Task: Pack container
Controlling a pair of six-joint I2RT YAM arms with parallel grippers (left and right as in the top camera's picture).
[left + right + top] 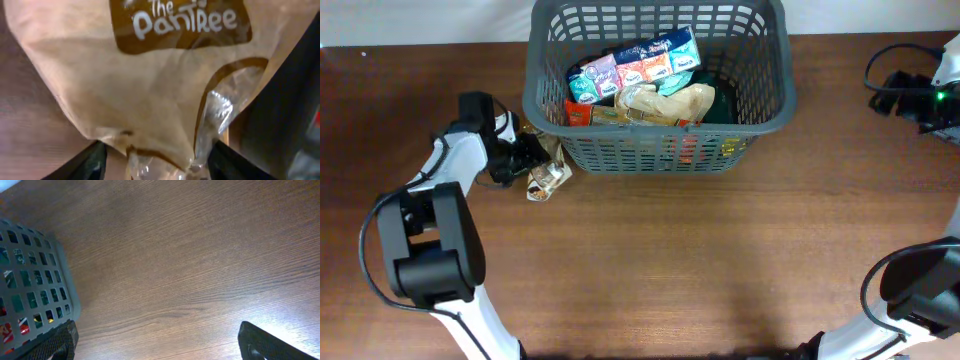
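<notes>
Tan paper packet (150, 75), lying just left of the container's (620, 155) front-left corner, has its crinkly clear end between the fingers of the left gripper (157, 161); whether they have actually bitten, I cannot tell. A hold on that thin end looks likely to slip, and a low swing would catch the container's thick rim. Snack packs (635, 70) heap inside, so the packet might slide off. Right of the container, the right gripper (157, 345) gapes wide, empty.
</notes>
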